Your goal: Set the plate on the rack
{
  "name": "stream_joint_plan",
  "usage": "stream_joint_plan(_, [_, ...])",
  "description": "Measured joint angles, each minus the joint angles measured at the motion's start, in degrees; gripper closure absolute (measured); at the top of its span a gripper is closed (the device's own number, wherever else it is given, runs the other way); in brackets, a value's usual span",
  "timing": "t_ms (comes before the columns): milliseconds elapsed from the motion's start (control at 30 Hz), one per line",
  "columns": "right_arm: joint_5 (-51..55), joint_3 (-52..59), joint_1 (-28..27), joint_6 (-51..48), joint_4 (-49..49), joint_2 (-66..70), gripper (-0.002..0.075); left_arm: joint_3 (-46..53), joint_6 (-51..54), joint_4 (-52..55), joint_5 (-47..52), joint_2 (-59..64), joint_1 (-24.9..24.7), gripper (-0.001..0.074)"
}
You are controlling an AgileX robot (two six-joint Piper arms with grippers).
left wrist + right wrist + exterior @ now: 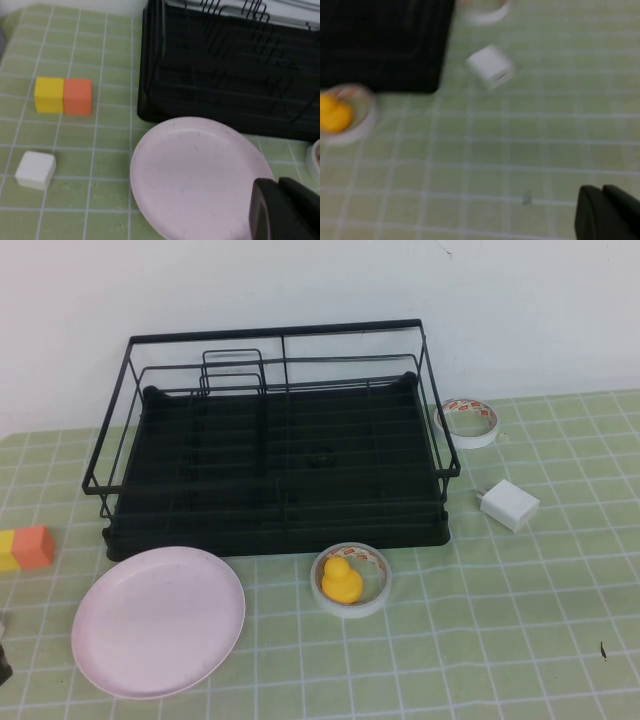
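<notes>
The pale pink plate (158,621) lies flat on the green checked mat, just in front of the black wire rack's (275,440) left front corner. In the left wrist view the plate (195,175) fills the middle, with the rack (225,70) behind it. My left gripper (277,182) hovers to the front left of the plate with its jaws together and nothing in them; only a dark tip shows at the high view's lower left edge (3,668). My right gripper (601,189) is shut and empty over bare mat, out of the high view.
A white tape ring (351,580) holding a yellow duck (340,581) sits right of the plate. A second tape ring (469,422) and a white charger (509,504) lie right of the rack. Yellow and orange blocks (26,547) and a white cube (35,170) lie to the left.
</notes>
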Motion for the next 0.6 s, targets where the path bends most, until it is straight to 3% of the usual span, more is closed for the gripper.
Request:
stream_joint_plan(267, [8.52, -7.2, 1.93, -36.26, 36.62, 26.3, 0.0727, -0.33, 0.0, 0.75, 1.48, 0.82, 0.0, 0.0736])
stream_joint_plan(600, [5.2, -21.27, 22.78, -42.37, 49.56, 50.61, 0.0727, -0.33, 0.0, 2.41, 4.15, 0.91, 0.0, 0.0737])
